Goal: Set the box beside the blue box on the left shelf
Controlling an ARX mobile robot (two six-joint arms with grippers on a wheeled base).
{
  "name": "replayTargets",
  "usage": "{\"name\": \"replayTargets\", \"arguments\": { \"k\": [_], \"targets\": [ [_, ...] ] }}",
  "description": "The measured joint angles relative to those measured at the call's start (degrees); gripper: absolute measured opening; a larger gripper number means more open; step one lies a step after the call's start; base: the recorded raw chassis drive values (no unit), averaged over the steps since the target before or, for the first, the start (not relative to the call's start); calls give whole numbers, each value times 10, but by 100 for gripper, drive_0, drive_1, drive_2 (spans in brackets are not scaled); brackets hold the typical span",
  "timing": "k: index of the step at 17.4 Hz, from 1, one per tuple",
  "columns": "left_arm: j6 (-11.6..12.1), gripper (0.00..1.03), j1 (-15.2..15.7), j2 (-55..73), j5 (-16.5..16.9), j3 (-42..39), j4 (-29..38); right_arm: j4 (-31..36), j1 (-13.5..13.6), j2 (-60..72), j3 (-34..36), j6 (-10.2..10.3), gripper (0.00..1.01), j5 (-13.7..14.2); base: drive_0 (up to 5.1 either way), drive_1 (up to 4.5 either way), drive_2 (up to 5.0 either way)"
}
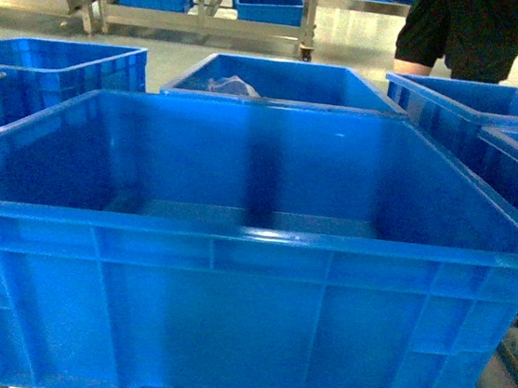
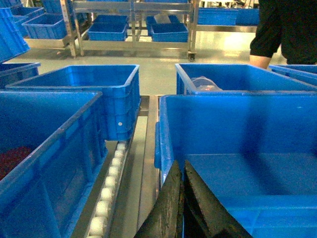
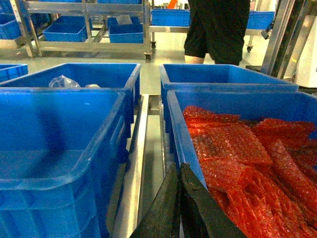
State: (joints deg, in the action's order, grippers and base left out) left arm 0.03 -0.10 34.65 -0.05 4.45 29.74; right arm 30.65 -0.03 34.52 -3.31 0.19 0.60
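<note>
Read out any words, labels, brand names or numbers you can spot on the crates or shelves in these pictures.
None can be read. The box in front has plain ribbed walls with no label or print. The neighbouring crates, the crate of red bubble wrap and the metal shelves show no lettering either; anything on the far shelves is too small to tell.

- Five blue crates close by in the head view, the big box nearest.
- Several more crates on the far rack.
- One person in black.
</note>
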Motion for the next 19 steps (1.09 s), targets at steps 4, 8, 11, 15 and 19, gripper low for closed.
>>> {"name": "replayTargets", "arguments": {
  "k": [4, 8, 11, 15, 19],
  "targets": [
    [0, 1, 0, -73, 0, -20, -52, -29, 0, -54, 26, 0, 2, -5, 0, 0, 0],
    [0, 1, 0, -133, 0, -36, -84, -101, 0, -138, 26, 0, 2, -6, 0, 0, 0],
    [0, 1, 0, -180, 0, -36, -132, -148, 0, -186, 26, 0, 2, -6, 0, 0, 0],
    [0, 1, 0, -231, 0, -36, -181, -194, 0, -234, 26, 0, 2, -6, 0, 0, 0],
    [0, 1, 0, -339, 0, -36, -302, -297, 0, -342, 25, 0, 2, -8, 0, 0, 0]
  ]
}}
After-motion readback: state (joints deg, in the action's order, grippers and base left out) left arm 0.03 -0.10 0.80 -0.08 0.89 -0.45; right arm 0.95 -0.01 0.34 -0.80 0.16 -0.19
